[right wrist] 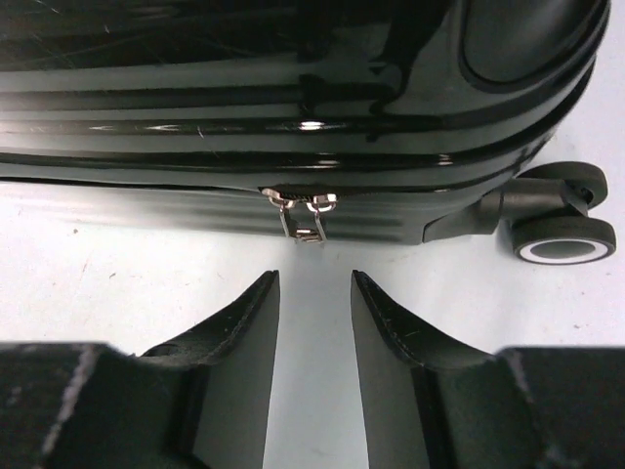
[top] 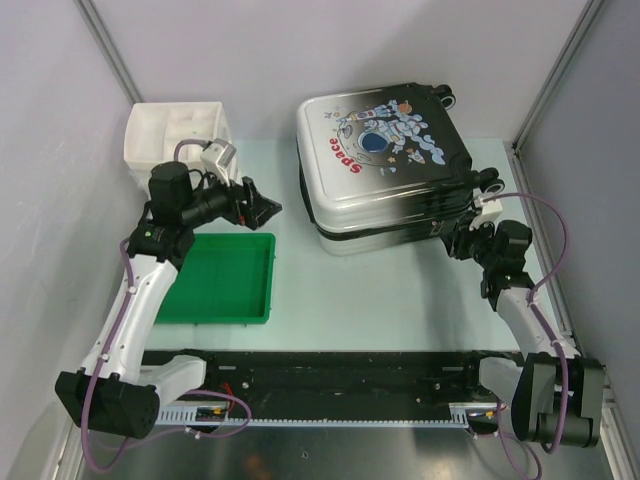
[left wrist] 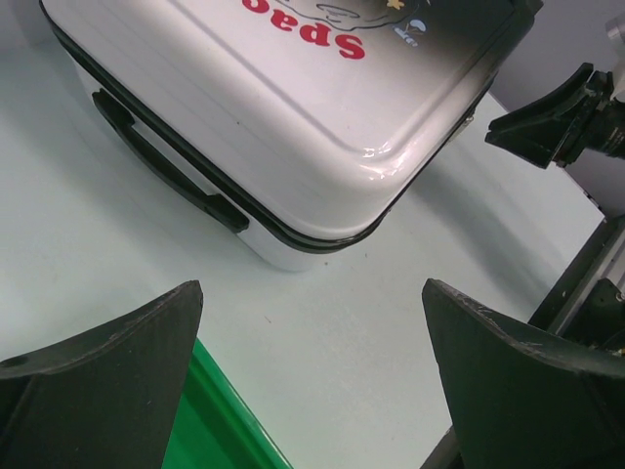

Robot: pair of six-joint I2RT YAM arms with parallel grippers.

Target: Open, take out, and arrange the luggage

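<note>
The luggage [top: 385,165] lies flat and closed at the back centre, astronaut and "Space" lettering up, wheels to the right. Its white corner and black side handle [left wrist: 166,161] show in the left wrist view [left wrist: 293,107]. My left gripper [top: 262,207] is open and empty, held above the table left of the case, pointing at it. My right gripper [top: 458,240] is open a little and empty at the case's front right corner. In the right wrist view two metal zipper pulls [right wrist: 305,217] hang from the black shell [right wrist: 293,98] just ahead of my fingertips [right wrist: 314,278], not touched.
A flat green tray [top: 222,277] lies front left, its edge under my left fingers [left wrist: 210,430]. A white compartmented box [top: 178,135] stands at the back left. Grey walls close in both sides. A black wheel [right wrist: 562,234] sits right of the zipper pulls.
</note>
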